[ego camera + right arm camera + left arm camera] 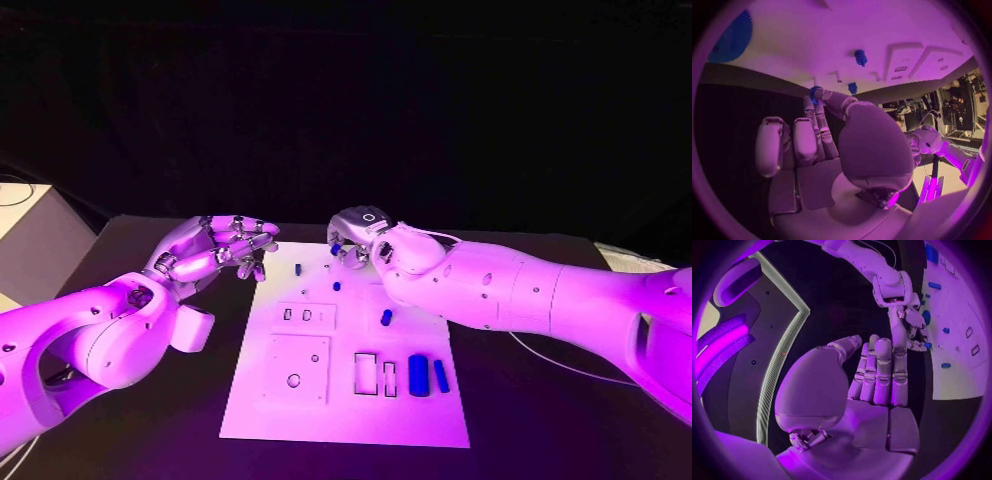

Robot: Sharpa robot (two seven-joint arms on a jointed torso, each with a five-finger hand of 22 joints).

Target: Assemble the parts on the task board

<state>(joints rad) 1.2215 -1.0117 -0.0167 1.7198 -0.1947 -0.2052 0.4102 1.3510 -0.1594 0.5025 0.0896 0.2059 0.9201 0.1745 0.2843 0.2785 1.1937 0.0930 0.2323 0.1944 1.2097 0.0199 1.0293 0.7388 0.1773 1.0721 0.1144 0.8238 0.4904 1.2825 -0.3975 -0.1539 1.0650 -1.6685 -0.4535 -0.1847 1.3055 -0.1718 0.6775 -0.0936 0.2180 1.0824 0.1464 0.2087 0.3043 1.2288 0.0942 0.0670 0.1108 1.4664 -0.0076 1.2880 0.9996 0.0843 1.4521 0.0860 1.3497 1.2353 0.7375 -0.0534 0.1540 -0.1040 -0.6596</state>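
- The desk [548, 420] is black and carries the white board [346, 400] in front of me.
- My right arm [534, 295] comes in over the board's far right side; my left arm [101, 335] stops just off its left edge.
- My left robot hand [219, 250] hovers beside the board's far left corner, holding nothing; in its wrist view the fingers [882, 370] stand straight and close together, thumb alongside.
- My right robot hand [361, 240] is over the board's far edge, pinching a small blue part [815, 93] between the thumb and a fingertip, the other fingers [770, 145] curled low.
- On the board's near left sits a raised square plate [297, 368] with a round hole; beyond it is a smaller plate [304, 316] with two little slots.
- To the right of the square plate lie two rectangular recesses [366, 373], side by side.
- Just right of those, a thick blue bar [418, 375] lies flat, with a thin blue bar [441, 376] beside it.
- A short blue peg [387, 317] lies mid-board, near my right arm.
- Further back, a small blue pin [336, 286] sits near the middle, and another pin [297, 268] stands close to my left robot hand.
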